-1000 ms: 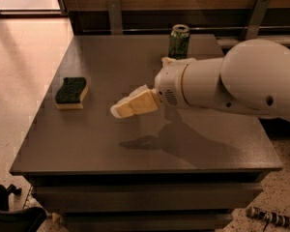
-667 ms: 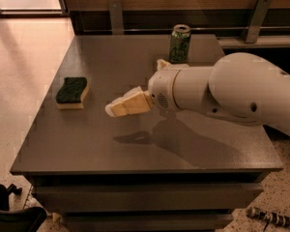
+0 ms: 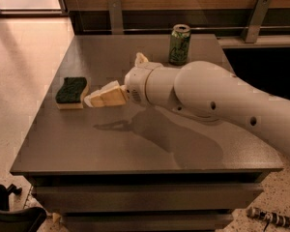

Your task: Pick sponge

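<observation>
The sponge (image 3: 71, 92) lies flat on the left part of the dark table (image 3: 135, 144), dark green top up over pale yellow foam. My gripper (image 3: 94, 97) with pale yellow fingers reaches in from the right on the white arm (image 3: 208, 98). Its tips hang just right of the sponge, a little above the table, almost touching the sponge's right side. Nothing is held between the fingers.
A green drink can (image 3: 180, 44) stands upright at the back of the table, behind the arm. Another pale finger of the gripper sticks up behind the wrist. The table's left edge drops to a light floor (image 3: 14, 81). A wooden wall with metal brackets runs along the back.
The gripper has moved left across the table, from about the middle to right beside the sponge. The sponge and can have not moved.
</observation>
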